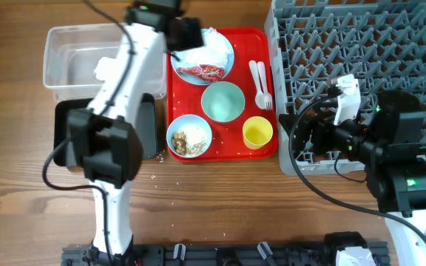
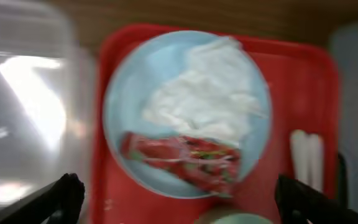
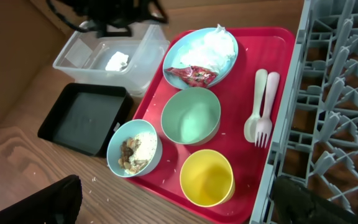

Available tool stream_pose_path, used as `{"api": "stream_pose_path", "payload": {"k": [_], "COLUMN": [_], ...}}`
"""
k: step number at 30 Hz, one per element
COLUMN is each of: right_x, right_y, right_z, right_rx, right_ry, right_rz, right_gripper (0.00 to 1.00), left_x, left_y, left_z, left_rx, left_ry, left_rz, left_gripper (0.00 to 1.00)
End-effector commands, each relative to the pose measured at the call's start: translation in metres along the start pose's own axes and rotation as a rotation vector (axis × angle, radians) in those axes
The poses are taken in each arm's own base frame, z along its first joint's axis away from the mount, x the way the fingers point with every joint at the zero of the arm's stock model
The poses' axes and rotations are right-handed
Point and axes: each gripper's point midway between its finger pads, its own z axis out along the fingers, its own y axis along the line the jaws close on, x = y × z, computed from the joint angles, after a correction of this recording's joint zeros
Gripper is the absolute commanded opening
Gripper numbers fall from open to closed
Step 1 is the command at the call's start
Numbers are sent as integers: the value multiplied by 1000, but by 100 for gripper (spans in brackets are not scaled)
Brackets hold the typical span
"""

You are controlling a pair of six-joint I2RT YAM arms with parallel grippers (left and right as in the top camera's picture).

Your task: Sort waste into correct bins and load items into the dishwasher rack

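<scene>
Because the crumpled white paper napkin [image 2: 210, 93] is soft, springy and almost weightless, it should give under any pinch. I judge the surest hold to be its high bunched middle, which lies ahead of the left claw [image 2: 179, 199] and slightly toward its right finger. The small red snack wrapper [image 2: 185, 155] lies closer, almost directly under the gap. It looks thin, slick and crackly, so it is likely to slide unless it is nipped across its puffed centre rather than at an edge. Both rest on the light blue round plate [image 2: 126, 106], which is hard and smooth and may skate if the fingers press down on it. The left claw is spread wide with nothing between its tips. The plate sits on the flat red serving tray [image 2: 303, 81], with the white plastic spoon and fork [image 2: 306, 162] beyond the right finger and the clear plastic rectangular tub [image 2: 23, 124] beyond the left. The right claw [image 3: 179, 202], also wide and empty, hangs over the large grey plastic dishwasher rack [image 3: 340, 93], with the tray ahead of it.
</scene>
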Motion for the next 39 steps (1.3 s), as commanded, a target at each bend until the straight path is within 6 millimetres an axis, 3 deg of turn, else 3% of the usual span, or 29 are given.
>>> {"api": "stream_pose_path", "payload": {"k": [1, 6, 13, 16, 21, 24, 25, 26, 27, 31, 35, 37, 39], "right_x": [-5, -3, 0, 1, 1, 2, 2, 2, 2, 1, 1, 1, 1], "right_y": [7, 7, 6, 6, 4, 4, 4, 4, 4, 4, 4, 4, 4], "right_z": [-3, -3, -3, -3, -3, -3, -3, -3, -3, -3, -3, -3, -3], "right_rx": [-24, -23, -22, -22, -10, -11, -11, -11, -11, -11, -11, -11, -11], "right_ry": [-8, 1, 11, 16, 17, 17, 17, 17, 17, 17, 17, 17, 17], "right_rz": [0, 5, 10, 14, 14, 15, 15, 15, 15, 14, 15, 15, 16], "right_gripper": [100, 100, 100, 100, 100, 100, 100, 100, 100, 100, 100, 100, 100], "left_x": [13, 38, 18, 21, 42, 44, 44, 44, 44, 30, -9, -27, -38], "left_y": [-44, -48, -55, -54, -45, -44, -44, -44, -44, -48, -53, -46, -36], "left_z": [21, 88, 114, 132, 154, 155, 155, 154, 152, 118, 30, -15, -46], "left_rx": [44, 20, 54, 54, 26, 22, 22, 21, 21, 33, 77, 93, 99], "left_ry": [-6, 54, -41, -42, 22, 32, 32, 33, 34, 8, -99, -154, -191], "left_rz": [137, 176, 212, 211, 216, 217, 217, 217, 217, 210, 146, 105, 72], "left_gripper": [99, 100, 100, 98, 74, 52, 37, 15, 4, 4, 4, 4, 4]}}
